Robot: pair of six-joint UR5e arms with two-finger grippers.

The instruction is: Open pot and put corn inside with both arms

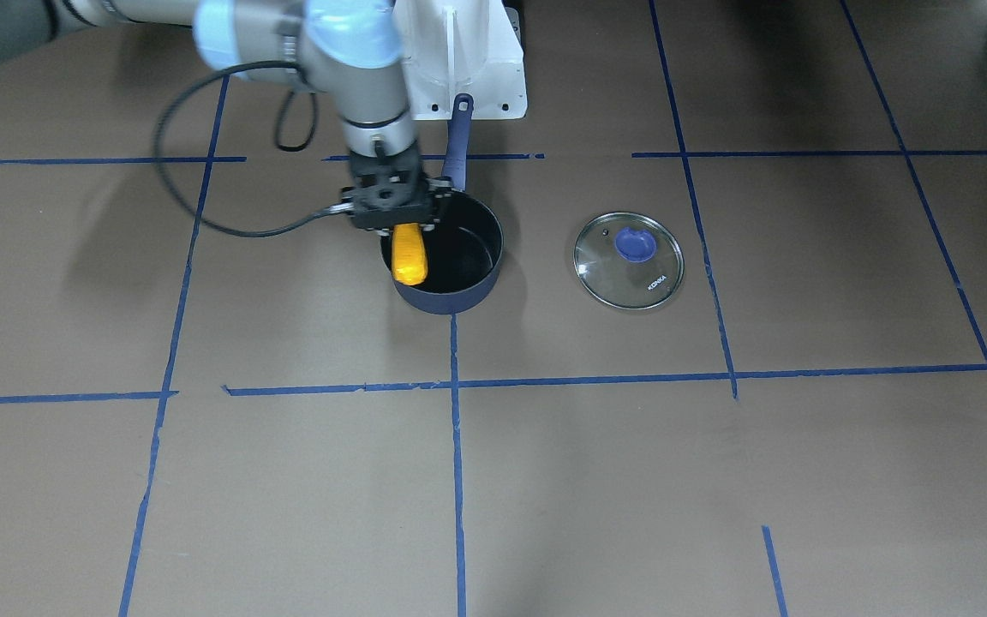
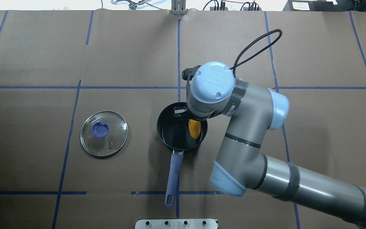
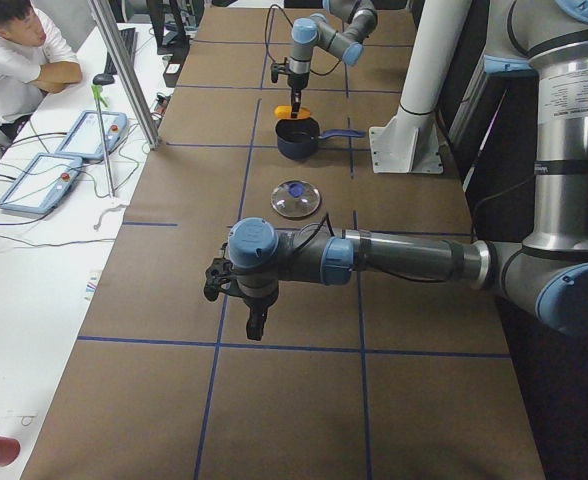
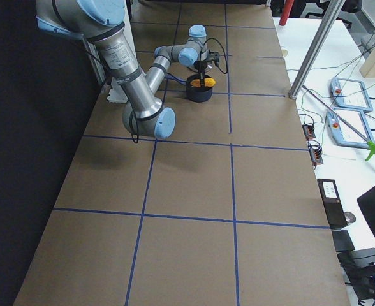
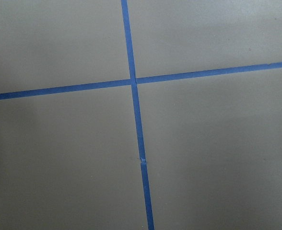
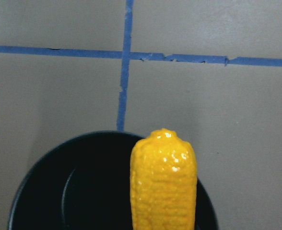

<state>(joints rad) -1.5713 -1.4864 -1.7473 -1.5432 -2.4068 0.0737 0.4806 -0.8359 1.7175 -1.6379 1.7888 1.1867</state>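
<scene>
The dark navy pot [image 1: 459, 257] stands open at the table's middle, its long purple-blue handle [image 1: 458, 141] pointing toward the robot base. My right gripper [image 1: 406, 228] is shut on one end of the orange-yellow corn [image 1: 409, 254] and holds it over the pot's opening on my right side. The right wrist view shows the corn [image 6: 163, 182] jutting over the black pot interior [image 6: 83, 191]. In the overhead view the corn [image 2: 194, 128] sits over the pot [image 2: 176, 133], under my wrist. My left gripper [image 3: 254, 325] hangs over bare table far from the pot; I cannot tell whether it is open or shut.
The round glass lid [image 1: 628, 260] with its blue knob lies flat on the table on my left of the pot, also in the overhead view [image 2: 104, 133]. The white arm base [image 1: 468, 60] stands behind the pot handle. A black cable [image 1: 176, 171] loops off the right wrist.
</scene>
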